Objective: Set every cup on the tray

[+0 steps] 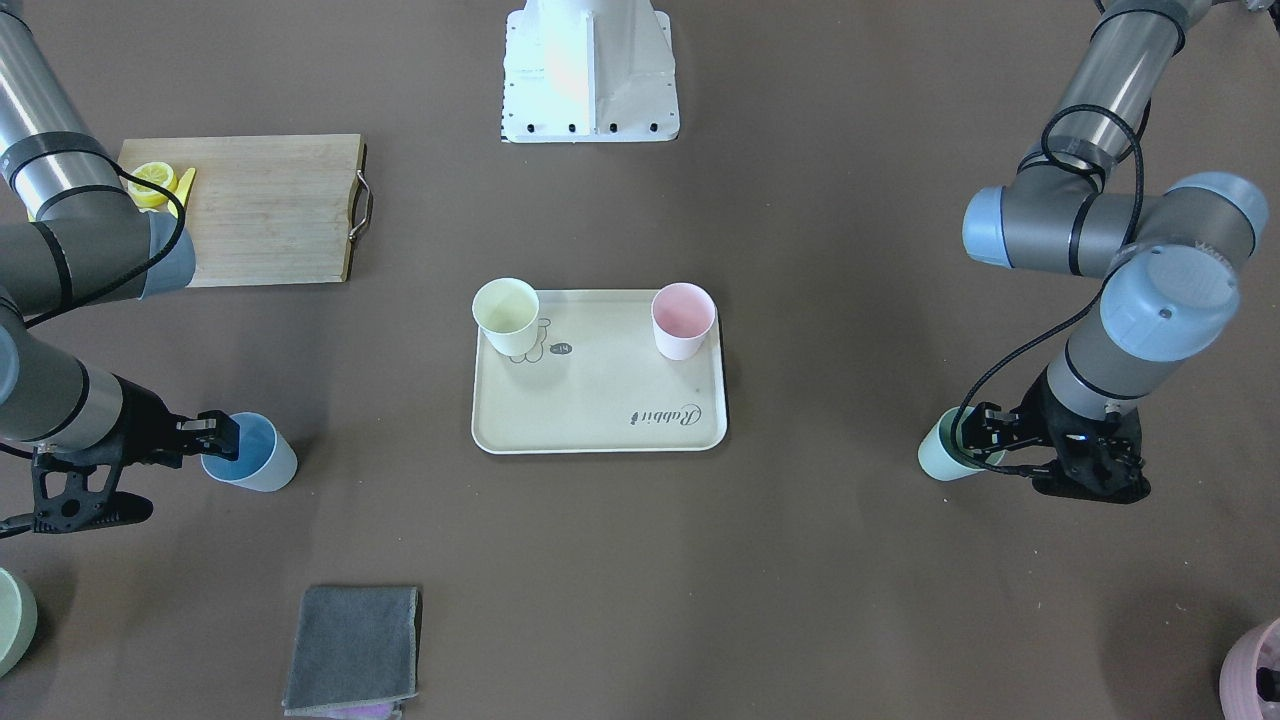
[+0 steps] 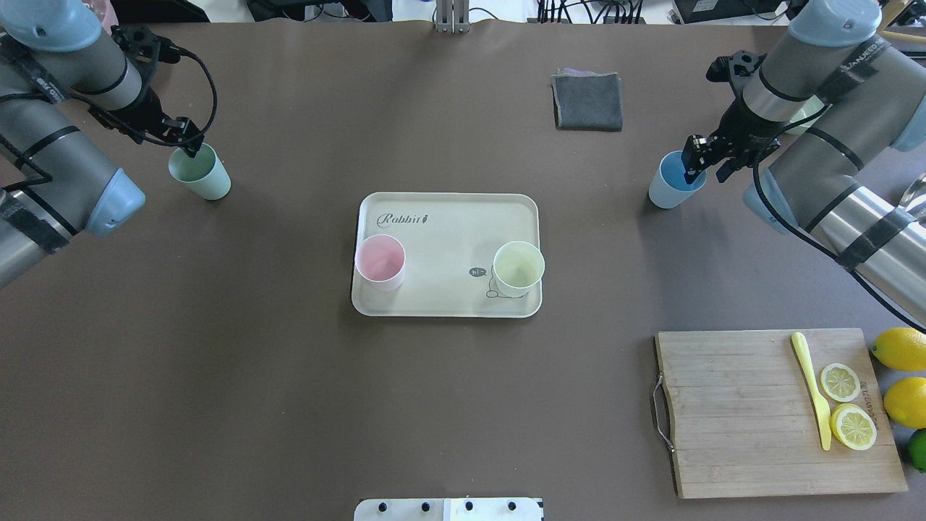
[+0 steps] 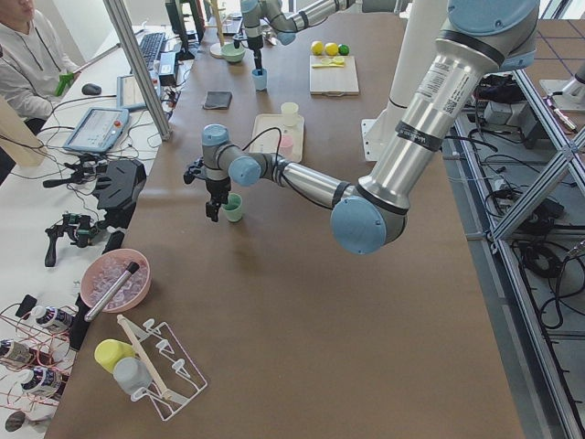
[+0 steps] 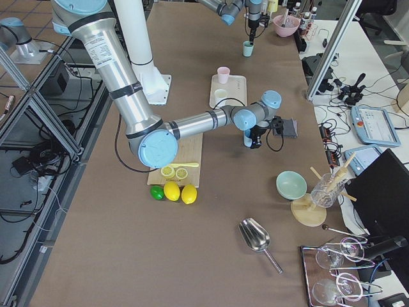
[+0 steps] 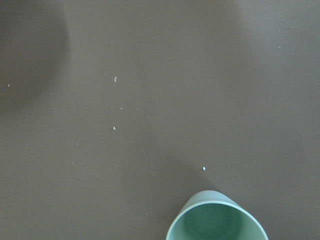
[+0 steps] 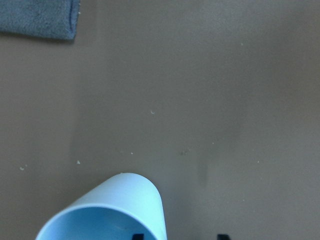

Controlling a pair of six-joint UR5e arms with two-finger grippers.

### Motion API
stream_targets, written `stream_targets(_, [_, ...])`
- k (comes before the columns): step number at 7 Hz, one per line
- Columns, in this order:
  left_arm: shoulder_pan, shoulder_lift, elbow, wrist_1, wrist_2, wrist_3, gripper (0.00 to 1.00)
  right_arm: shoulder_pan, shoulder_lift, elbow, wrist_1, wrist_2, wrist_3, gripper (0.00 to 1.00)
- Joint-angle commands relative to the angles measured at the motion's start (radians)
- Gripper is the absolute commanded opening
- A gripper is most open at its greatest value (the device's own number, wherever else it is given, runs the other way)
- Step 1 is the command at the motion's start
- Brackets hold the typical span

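The cream tray (image 2: 448, 239) lies mid-table with the pale pink cup (image 2: 380, 262) and the pale yellow cup (image 2: 518, 268) standing on it. The mint green cup (image 2: 201, 172) stands on the table to the tray's left. My left gripper (image 2: 189, 145) is at its rim and looks open; the left wrist view shows the cup (image 5: 217, 220) but no fingers. The light blue cup (image 2: 674, 182) stands to the tray's right. My right gripper (image 2: 707, 168) is open and straddles its rim, one fingertip (image 6: 136, 236) inside the cup (image 6: 115, 210), one outside.
A wooden cutting board (image 2: 767, 412) with a yellow knife and lemon slices lies at the near right, whole lemons (image 2: 901, 349) beside it. A folded grey cloth (image 2: 587, 101) lies at the far side. A pale green bowl (image 1: 12, 620) and a mauve pot (image 1: 1255, 672) sit at the far corners.
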Motion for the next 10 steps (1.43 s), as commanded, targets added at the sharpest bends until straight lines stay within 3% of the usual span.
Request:
stream_targets(1, [0.026, 0.014, 0.005, -0.026, -0.004, -0.01, 0.14, 0.0, 0.036, 0.019, -0.009, 0.039, 0.033, 0.0])
stream_targets(2, [0.036, 0.012, 0.002, -0.015, -0.016, -0.01, 0.0, -0.001, 0.058, 0.043, -0.012, 0.058, 0.092, 0.0])
stream_targets(3, [0.035, 0.0, -0.007, 0.003, -0.09, -0.011, 0.0, -0.007, 0.081, 0.059, -0.012, 0.058, 0.141, 0.0])
stream_targets(5, [0.032, -0.096, -0.105, 0.187, -0.131, -0.063, 0.0, -0.074, 0.157, 0.059, -0.011, 0.05, 0.275, 0.0])
stream_targets(8, [0.188, -0.234, -0.104, 0.177, -0.117, -0.371, 0.0, -0.18, 0.233, 0.062, -0.008, 0.009, 0.422, 0.0])
stream_targets(10, [0.265, -0.274, -0.027, 0.047, -0.079, -0.489, 0.0, -0.246, 0.231, 0.06, -0.002, -0.072, 0.433, 0.0])
